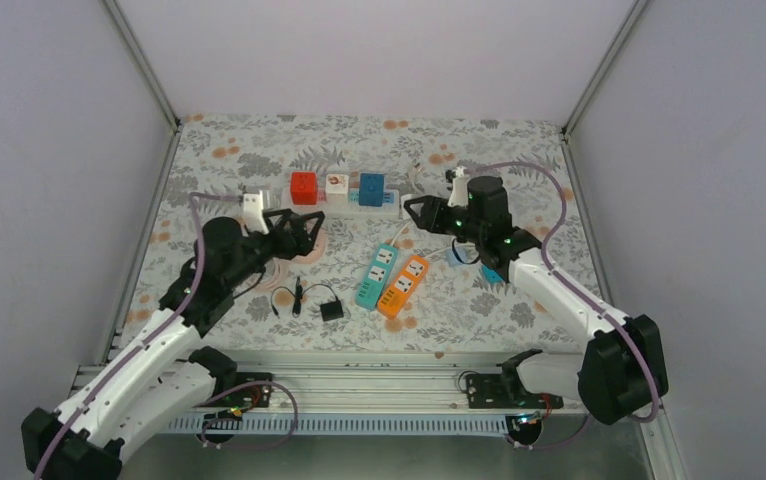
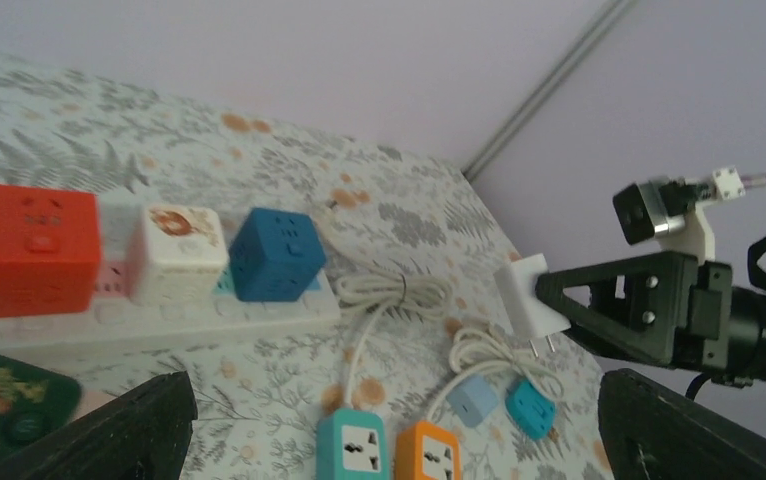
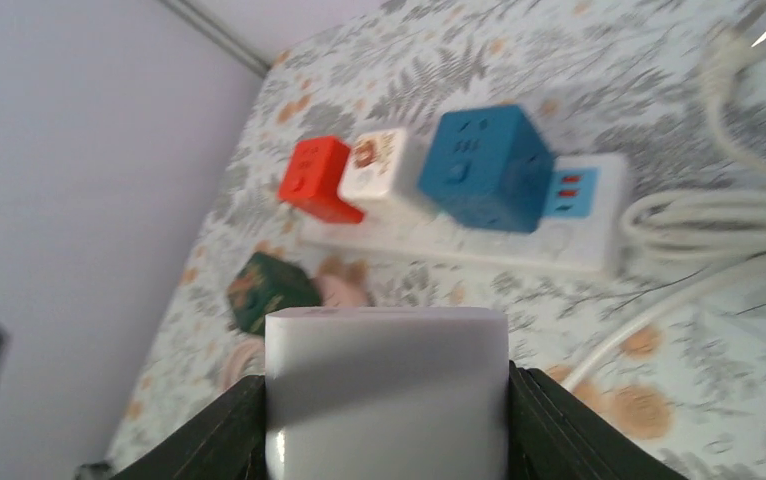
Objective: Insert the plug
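My right gripper [image 1: 421,213] is shut on a white two-pin plug [image 3: 387,390] and holds it in the air above the table, right of the white power strip [image 1: 379,205]. In the left wrist view the plug [image 2: 529,298] hangs pins down from the right gripper's fingers [image 2: 619,300]. The strip [image 3: 519,250] carries a red cube [image 3: 314,180], a white cube [image 3: 384,170] and a blue cube [image 3: 484,165]. My left gripper [image 1: 307,232] is open and empty, just in front of the strip's left end.
A teal socket strip [image 1: 377,275] and an orange one [image 1: 404,286] lie mid-table with coiled white cables [image 2: 399,293]. A light blue plug [image 2: 474,400] and a teal plug [image 2: 531,408] lie beside them. A black adapter with cable [image 1: 331,310] lies near front. A dark green cube [image 3: 269,288] sits below the strip.
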Controlling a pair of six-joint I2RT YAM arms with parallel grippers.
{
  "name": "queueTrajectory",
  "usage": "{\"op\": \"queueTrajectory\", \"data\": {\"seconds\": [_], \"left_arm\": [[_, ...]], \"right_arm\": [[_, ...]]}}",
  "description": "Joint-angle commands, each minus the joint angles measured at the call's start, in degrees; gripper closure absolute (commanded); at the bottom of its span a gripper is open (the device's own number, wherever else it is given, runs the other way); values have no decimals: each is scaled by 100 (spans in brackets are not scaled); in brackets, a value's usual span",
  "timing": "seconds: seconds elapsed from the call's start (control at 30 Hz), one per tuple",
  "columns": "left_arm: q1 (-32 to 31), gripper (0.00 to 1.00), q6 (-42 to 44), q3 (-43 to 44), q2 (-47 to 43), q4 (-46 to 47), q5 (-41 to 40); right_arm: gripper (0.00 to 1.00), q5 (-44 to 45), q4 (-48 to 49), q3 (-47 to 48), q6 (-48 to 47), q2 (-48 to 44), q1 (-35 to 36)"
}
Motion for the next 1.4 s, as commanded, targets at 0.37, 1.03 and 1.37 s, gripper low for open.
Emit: {"op": "queueTrajectory", "data": {"seconds": [0.37,1.03,1.37], "left_arm": [[-1168,4,662,237,2232,2778,880],[-137,2,-1258,360,3047,5469,3648],[-191,5,-2779,520,3581,6436,4064]], "right_arm": [[47,-2727,2207,-244,1520,-289,118],[46,-4140,3333,949,1219,642,78],[45,-4175,3946,1011,1626,917,180]]}}
